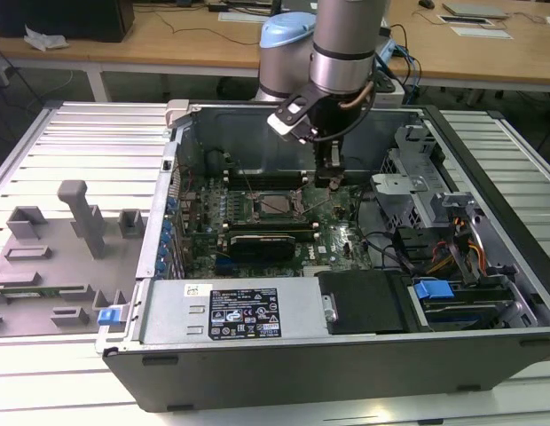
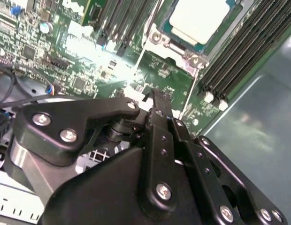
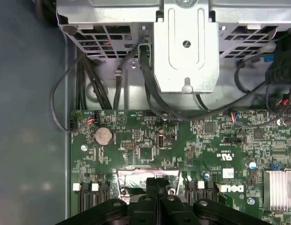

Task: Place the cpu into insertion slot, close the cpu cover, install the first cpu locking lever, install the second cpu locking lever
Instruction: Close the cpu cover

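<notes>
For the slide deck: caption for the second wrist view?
Shut gripper low over the green motherboard, near the seated cpu.

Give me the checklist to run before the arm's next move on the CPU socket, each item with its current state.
1. cpu seated in the insertion slot: ok, its silvery top lies flat inside the socket.
2. cpu cover down: ok, the metal frame appears to lie flat around the chip.
3. Both locking levers latched: cannot tell.
4. gripper free of load: ok, shut with nothing between the fingers.
5. Gripper off the chip: ok, it is low over the motherboard beside the socket. Whether it touches the board: cannot tell.
6. cables out of the way: ok, they lie past the board's edge.
</notes>
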Available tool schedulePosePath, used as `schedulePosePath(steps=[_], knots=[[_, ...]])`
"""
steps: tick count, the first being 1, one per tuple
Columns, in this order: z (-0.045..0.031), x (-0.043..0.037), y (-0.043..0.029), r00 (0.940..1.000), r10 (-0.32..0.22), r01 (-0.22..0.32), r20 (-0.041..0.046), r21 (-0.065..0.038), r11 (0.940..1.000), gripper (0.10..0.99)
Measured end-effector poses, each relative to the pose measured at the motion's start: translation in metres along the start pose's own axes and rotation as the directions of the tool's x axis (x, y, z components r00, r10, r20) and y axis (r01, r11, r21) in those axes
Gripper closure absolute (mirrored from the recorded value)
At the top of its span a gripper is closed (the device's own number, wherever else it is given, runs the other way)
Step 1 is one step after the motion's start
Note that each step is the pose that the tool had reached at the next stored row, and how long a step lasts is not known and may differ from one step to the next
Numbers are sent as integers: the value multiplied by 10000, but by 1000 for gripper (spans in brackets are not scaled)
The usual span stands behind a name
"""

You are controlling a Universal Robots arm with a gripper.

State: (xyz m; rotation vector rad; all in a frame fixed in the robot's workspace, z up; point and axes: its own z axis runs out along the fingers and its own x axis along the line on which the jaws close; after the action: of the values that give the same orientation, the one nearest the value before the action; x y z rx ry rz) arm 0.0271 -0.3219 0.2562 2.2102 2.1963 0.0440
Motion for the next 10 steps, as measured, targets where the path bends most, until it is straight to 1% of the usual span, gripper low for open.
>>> schedulePosePath(steps=[2,3,9,10], knots=[[-10,1,11,9999,-25,25,-137,0,10000,980],[-12,1,21,9998,-38,38,-181,-1,10000,980],[-5,-1,187,9997,-147,147,-194,-1,9999,980],[-4,0,203,9997,-157,157,-196,-1,9999,980]])
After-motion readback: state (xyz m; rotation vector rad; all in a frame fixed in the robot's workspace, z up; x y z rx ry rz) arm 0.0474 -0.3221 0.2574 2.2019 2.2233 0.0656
